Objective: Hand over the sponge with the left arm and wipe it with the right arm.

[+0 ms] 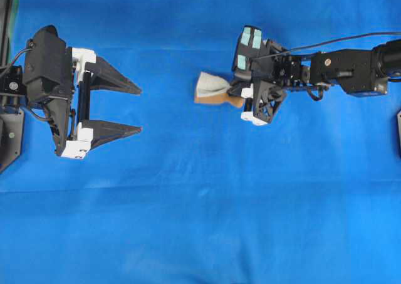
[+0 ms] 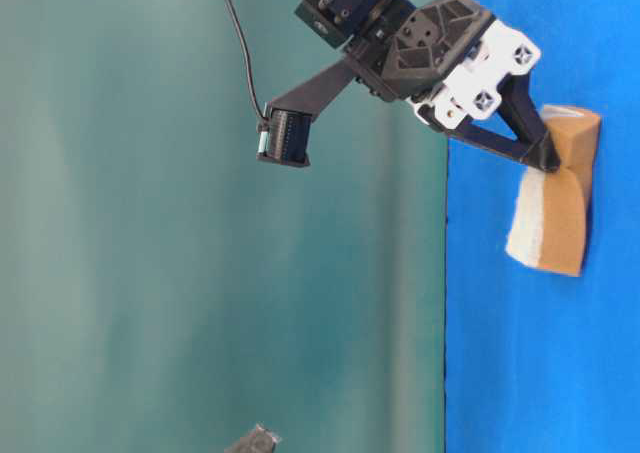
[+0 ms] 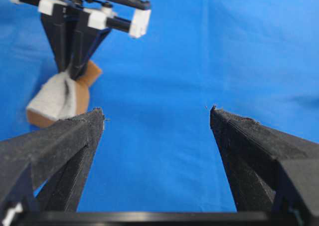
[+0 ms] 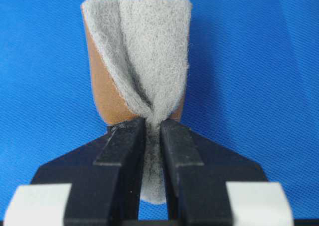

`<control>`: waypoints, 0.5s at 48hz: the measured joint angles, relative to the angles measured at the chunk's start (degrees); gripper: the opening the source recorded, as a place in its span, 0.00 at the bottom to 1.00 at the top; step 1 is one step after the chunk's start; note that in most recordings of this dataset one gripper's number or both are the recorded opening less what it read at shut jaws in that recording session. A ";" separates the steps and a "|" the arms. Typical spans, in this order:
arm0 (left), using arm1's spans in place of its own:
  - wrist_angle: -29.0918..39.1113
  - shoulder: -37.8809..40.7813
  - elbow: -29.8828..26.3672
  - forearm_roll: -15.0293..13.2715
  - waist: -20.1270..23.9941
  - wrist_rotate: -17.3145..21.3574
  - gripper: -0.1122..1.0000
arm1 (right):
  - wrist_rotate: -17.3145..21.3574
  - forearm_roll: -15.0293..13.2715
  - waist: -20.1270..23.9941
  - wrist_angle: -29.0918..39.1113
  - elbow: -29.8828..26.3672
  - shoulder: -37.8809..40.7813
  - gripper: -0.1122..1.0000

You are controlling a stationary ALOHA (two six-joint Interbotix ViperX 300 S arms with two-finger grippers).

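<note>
Grey-and-orange sponge [image 4: 137, 61], blue cloth [image 1: 200, 221]

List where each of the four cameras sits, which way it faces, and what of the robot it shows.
Overhead: above, facing down on the blue cloth; shows the open left pincer and the right pincer shut on the sponge.
Table-level: low, image turned sideways; right pincer, sponge.
Left wrist: looks out between its own fingers towards the sponge.
Right wrist: looks along its fingers pinching the sponge.
Shared: all four show the sponge.
</note>
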 measured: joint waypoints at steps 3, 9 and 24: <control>0.00 0.00 0.00 0.00 0.00 -0.09 0.85 | 0.00 -0.09 -0.09 0.00 0.00 0.00 0.25; 0.00 0.00 0.00 0.00 0.00 0.00 0.85 | 0.70 0.00 0.70 -0.09 0.00 0.00 0.25; -0.18 0.00 0.00 0.00 0.00 0.00 0.85 | 0.70 4.66 9.40 0.09 0.00 0.00 0.25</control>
